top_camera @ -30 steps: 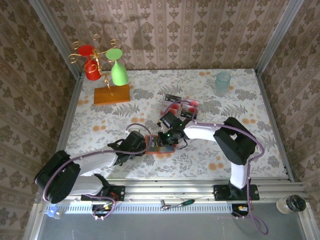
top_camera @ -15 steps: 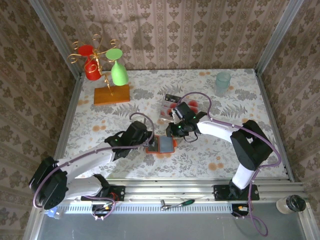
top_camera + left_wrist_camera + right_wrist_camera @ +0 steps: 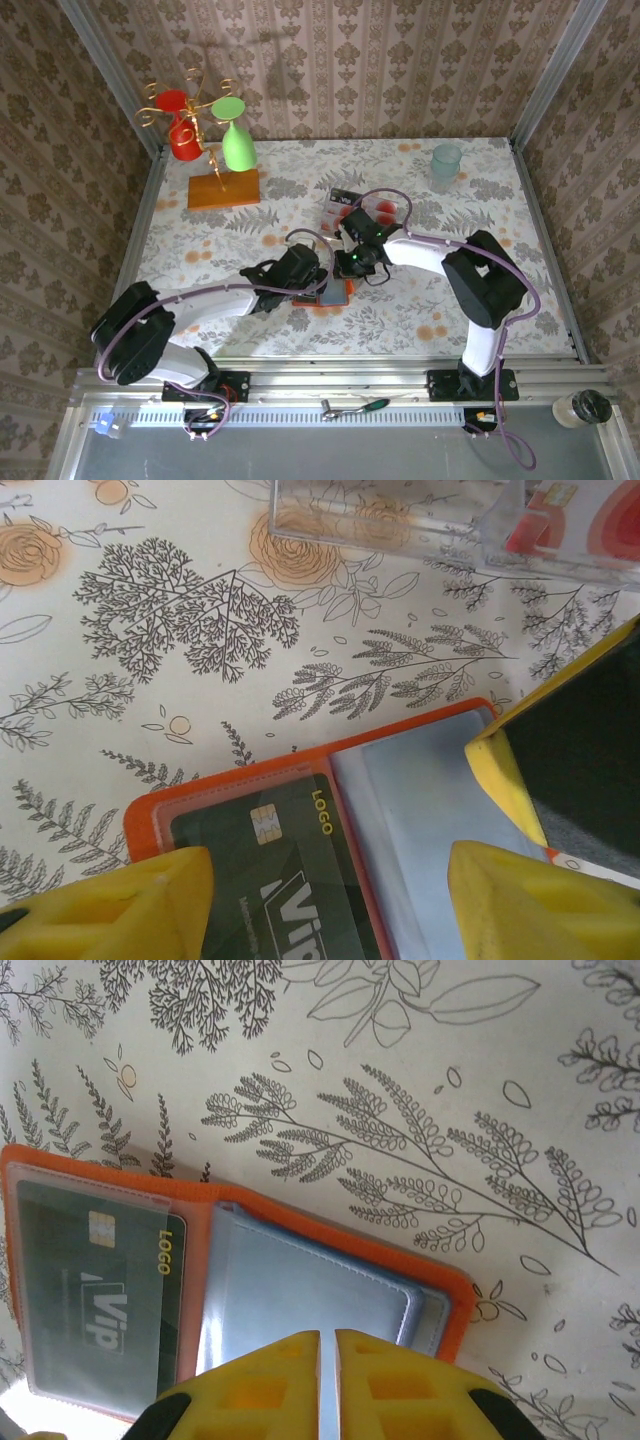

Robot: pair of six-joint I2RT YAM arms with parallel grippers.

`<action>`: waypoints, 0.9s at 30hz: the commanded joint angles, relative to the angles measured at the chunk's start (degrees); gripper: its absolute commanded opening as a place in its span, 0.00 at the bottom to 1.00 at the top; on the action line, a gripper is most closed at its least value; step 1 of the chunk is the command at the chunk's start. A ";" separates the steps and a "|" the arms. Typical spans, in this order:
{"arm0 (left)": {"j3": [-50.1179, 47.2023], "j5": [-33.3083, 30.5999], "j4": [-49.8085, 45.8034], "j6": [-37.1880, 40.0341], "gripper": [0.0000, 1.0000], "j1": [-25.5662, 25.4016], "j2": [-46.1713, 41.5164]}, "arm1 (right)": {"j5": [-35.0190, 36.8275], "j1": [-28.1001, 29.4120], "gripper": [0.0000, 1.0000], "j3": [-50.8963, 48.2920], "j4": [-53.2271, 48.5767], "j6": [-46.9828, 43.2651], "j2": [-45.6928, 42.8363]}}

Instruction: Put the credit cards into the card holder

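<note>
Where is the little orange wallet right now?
The card holder lies open on the flowery table, front middle in the top view, just below the left fingers and the shut right fingers.

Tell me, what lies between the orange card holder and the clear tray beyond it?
Just bare flowered tablecloth; the left wrist view shows that stretch from card holder to clear tray.

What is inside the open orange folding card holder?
In the card holder, a dark card with a gold chip sits behind a clear window; the grey-blue pocket's contents are hidden.
</note>
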 commanded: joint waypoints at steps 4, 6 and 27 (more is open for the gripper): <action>-2.12 0.75 3.21 -0.36 0.66 -0.39 1.87 | -0.37 0.33 0.12 1.39 -1.48 -1.26 2.98; -2.88 0.93 4.39 -0.06 0.66 -0.51 2.15 | -1.52 0.61 0.12 0.95 -0.57 -0.48 3.28; -6.63 0.10 6.98 0.85 0.59 -0.93 5.51 | -4.17 1.32 0.13 -1.30 4.76 3.68 2.85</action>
